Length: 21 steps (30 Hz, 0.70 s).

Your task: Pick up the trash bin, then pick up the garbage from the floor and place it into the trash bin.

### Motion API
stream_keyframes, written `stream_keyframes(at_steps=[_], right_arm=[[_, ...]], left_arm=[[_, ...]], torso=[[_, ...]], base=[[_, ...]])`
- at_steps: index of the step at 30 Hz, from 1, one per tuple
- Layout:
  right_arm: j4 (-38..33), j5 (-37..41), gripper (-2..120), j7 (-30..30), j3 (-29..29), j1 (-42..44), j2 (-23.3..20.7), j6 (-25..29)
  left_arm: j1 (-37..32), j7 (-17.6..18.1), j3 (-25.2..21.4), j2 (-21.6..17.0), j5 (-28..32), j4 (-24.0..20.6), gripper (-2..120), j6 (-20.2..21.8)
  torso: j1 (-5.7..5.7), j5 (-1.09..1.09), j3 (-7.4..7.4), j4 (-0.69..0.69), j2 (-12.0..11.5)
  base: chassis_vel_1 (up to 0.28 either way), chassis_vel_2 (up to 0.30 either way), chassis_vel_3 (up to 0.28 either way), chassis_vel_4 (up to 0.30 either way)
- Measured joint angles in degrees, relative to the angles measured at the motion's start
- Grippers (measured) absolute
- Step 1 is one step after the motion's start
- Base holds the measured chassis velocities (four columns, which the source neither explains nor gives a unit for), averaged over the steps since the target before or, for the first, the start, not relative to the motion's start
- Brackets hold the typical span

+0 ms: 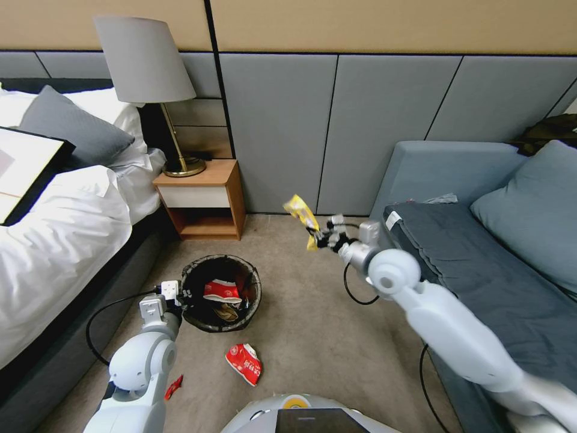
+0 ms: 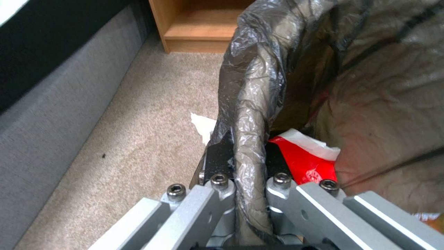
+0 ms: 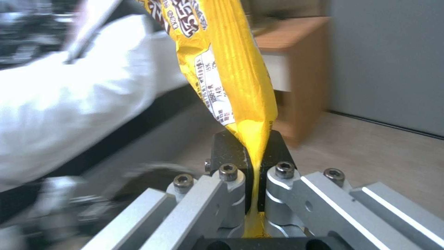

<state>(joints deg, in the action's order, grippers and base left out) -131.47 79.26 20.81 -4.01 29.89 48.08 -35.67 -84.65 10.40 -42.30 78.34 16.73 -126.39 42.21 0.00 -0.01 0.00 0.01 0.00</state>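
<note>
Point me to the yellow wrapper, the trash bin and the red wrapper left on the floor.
yellow wrapper point(image 3: 231, 69): right wrist view, printed middle of the pack.
trash bin point(image 1: 255, 282): head view, bag-covered rim on its right side.
red wrapper point(image 1: 244, 363): head view, centre of the crumpled pack on the carpet.

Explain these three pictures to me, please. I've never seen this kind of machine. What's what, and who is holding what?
It is a wheeled robot with two arms. The wide picture comes from its head, looking down at a bedroom floor. The other two come from cameras on its wrists. The left gripper is shut on the rim of the trash bin, a bucket lined with a dark bag; the left wrist view shows the rim pinched between its fingers. The right gripper holds a yellow wrapper in the air, beyond the bin. A red-and-white wrapper and a small red scrap lie on the carpet. Some wrappers are inside the bin.
</note>
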Motion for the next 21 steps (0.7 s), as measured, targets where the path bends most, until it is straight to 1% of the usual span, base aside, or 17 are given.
stream_keyframes(at_steps=[1,2,3,4,5,6,8,9,10,11,12,14,15,17,19,21], right_arm=[[0.0,0.0,0,0.0,0.0,0.0,0.0,0.0],[0.0,0.5,0,-0.25,-1.19,-1.34,0.24,-0.15],[0.41,1.06,0,-0.72,-4.44,-4.44,0.96,-0.35],[0.81,1.14,0,-0.84,-6.0,-5.86,1.3,-0.51],[0.81,1.14,0,-0.84,-6.0,-5.86,1.3,-0.51],[1.41,1.17,0,-0.94,-7.97,-7.62,1.77,-0.65],[3.31,1.2,0,-0.79,-13.71,-12.37,3.28,-0.8],[3.31,1.2,0,-0.79,-13.71,-12.37,3.28,-0.8],[3.87,1.18,0,-0.7,-15.21,-13.43,3.66,-0.84],[5.69,1.4,0,0.02,-20.19,-16.44,5.27,-0.97],[6.66,1.7,0,0.72,-22.69,-17.65,6.17,-1.04],[7.09,1.97,0,1.06,-23.8,-18.09,6.64,-1.12],[8.07,2.63,0,2.14,-26.3,-18.81,7.89,-1.26],[8.47,2.73,0,2.45,-27.12,-18.96,8.37,-1.35],[10.32,2.71,0,3.16,-29.72,-18.95,9.91,-1.4],[11.17,2.47,0,3.25,-30.75,-18.69,10.32,-1.38]], left_arm=[[0.0,0.0,0.0,0.0,0.0,0.0,0,0.0],[-0.05,0.0,0.0,0.14,-0.1,0.01,0,0.0],[-0.11,-0.02,-0.02,0.42,-0.29,0.06,0,0.0],[-0.13,-0.02,-0.06,0.5,-0.35,0.08,0,0.0],[-0.13,-0.02,-0.06,0.5,-0.35,0.08,0,0.0],[-0.15,-0.03,-0.11,0.59,-0.4,0.12,0,0.0],[-0.16,-0.02,-0.27,0.65,-0.43,0.14,0,0.0],[-0.16,-0.02,-0.27,0.65,-0.43,0.14,0,0.0],[-0.15,-0.01,-0.3,0.65,-0.43,0.15,0,0.0],[-0.09,0.09,-0.39,0.67,-0.37,0.01,0,0.0],[-0.08,0.13,-0.43,0.67,-0.37,-0.25,0,0.0],[-0.06,0.13,-0.44,0.67,-0.37,-0.39,0,0.0],[-0.05,0.14,-0.44,0.68,-0.32,-0.62,0,0.0],[-0.04,0.14,-0.44,0.71,-0.31,-0.67,0,0.0],[-0.01,0.14,-0.44,0.81,-0.31,-0.77,0,0.0],[0.01,0.13,-0.46,0.84,-0.31,-0.86,0,0.0]], torso=[[0.0,0.0,0.0,0.0,0.0],[0.0,0.01,0.0,-0.02,0.0],[0.0,0.01,0.0,0.0,0.0],[0.0,0.0,0.0,-0.01,0.0],[0.0,0.0,0.0,-0.01,0.0],[0.0,0.0,0.0,0.0,0.0],[0.0,0.0,0.0,0.01,0.0],[0.0,0.0,0.0,0.01,0.0],[0.0,0.0,0.0,0.01,0.0],[0.0,-0.01,0.01,0.0,0.0],[0.0,0.0,0.0,0.0,0.0],[0.0,-0.01,0.0,0.0,0.0],[0.0,0.0,0.0,0.0,0.0],[0.0,0.0,0.0,0.0,0.0],[0.0,0.0,0.01,-0.01,0.0],[0.0,0.0,0.01,0.0,0.0]], base=[[0.0,0.0,0.0,0.0],[0.0,0.0,0.0,0.0],[0.0,0.0,0.0,0.0],[0.0,0.0,0.0,0.0],[0.0,0.0,0.0,0.0],[0.0,0.0,0.0,0.0],[0.0,0.0,0.0,0.0],[0.0,0.0,0.0,0.0],[0.0,0.0,0.0,0.0],[0.0,0.0,0.0,0.0],[0.0,0.0,0.0,0.0],[0.0,0.0,0.0,0.0],[0.0,0.0,0.0,0.0],[0.0,0.0,0.0,0.0],[0.0,0.0,0.0,0.0],[0.0,0.0,0.0,0.0]])
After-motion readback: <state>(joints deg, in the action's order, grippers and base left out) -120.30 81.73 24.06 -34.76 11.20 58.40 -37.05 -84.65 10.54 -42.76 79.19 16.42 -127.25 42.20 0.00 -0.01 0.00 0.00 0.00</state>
